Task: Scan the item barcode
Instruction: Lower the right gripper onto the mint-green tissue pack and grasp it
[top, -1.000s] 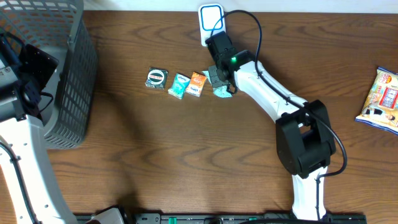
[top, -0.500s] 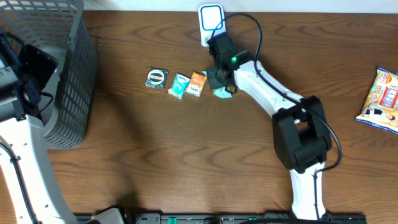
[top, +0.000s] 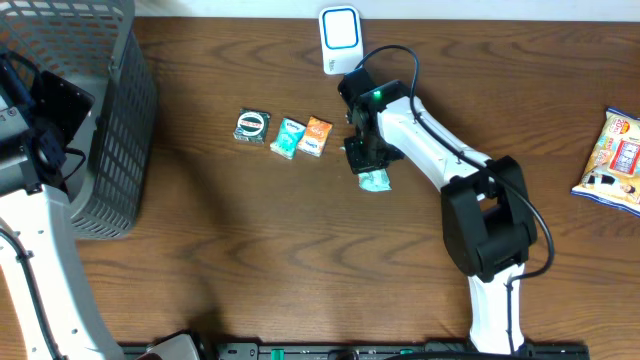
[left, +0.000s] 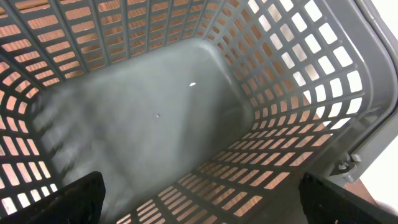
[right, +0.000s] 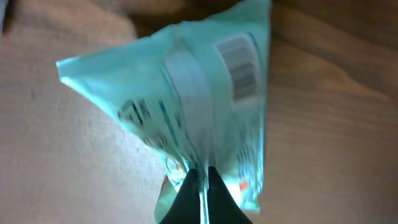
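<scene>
Teal packet (right: 205, 93), white scanner (top: 340, 28), grey lattice basket (top: 125, 130), brown woodgrain table (top: 250, 260)

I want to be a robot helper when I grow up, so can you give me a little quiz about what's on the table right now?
1. True or false: the right hand is pinching a teal packet.
2. How many small packets lie in the row to the left of that hand in the overhead view? A) two B) three C) five
3. What is printed on the teal packet, as the right wrist view shows it?

Key:
1. True.
2. B: a dark packet, a second teal packet and an orange packet.
3. A barcode.
</scene>
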